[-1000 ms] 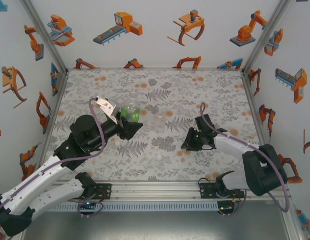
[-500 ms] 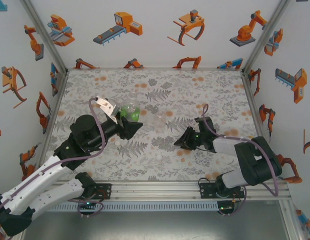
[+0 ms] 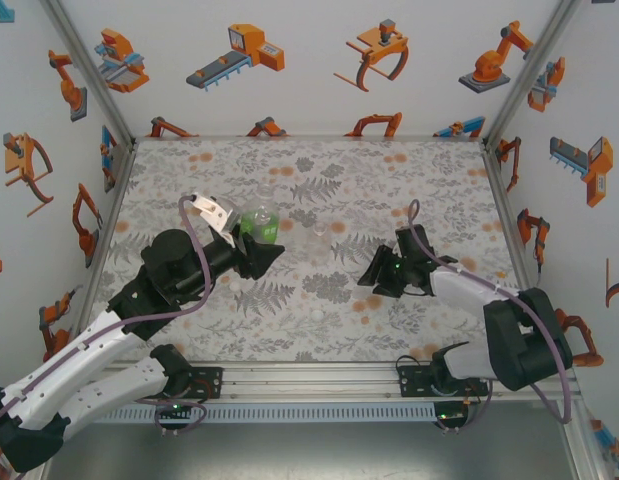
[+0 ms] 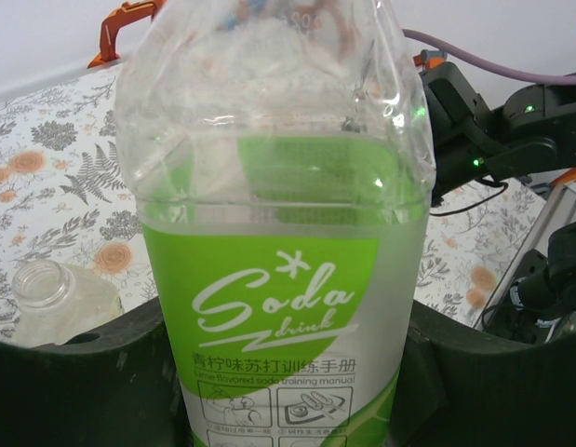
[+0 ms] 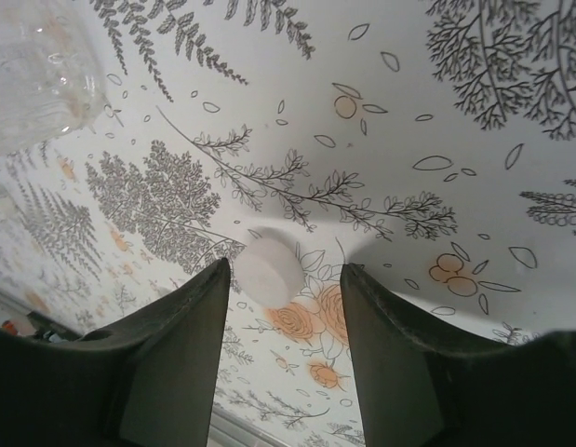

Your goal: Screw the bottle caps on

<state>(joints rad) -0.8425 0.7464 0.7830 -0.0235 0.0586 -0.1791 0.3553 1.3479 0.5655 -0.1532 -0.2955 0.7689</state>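
Fern-print desk (image 3: 409, 180); my right fingers (image 5: 176, 363), spread apart, have shifted back rightward, straddling a cap (image 5: 267, 268) untouched; left fingers (image 4: 83, 391) clamp the green bottle (image 4: 283, 279); capping pending.

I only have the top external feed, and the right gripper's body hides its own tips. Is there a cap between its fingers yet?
Observer: Yes. The right wrist view shows a bottle cap lying on the table between the tips of the open right gripper, nearer the finger on the left of that view.
Operator: How is the left arm's hold on the green one?
Observer: The left wrist view shows the left gripper clamped across the label of the green bottle, whose wall is crumpled above the label.
Operator: Anything next to it?
Observer: Another bottle sits beside it, with its neck open and no cap on.
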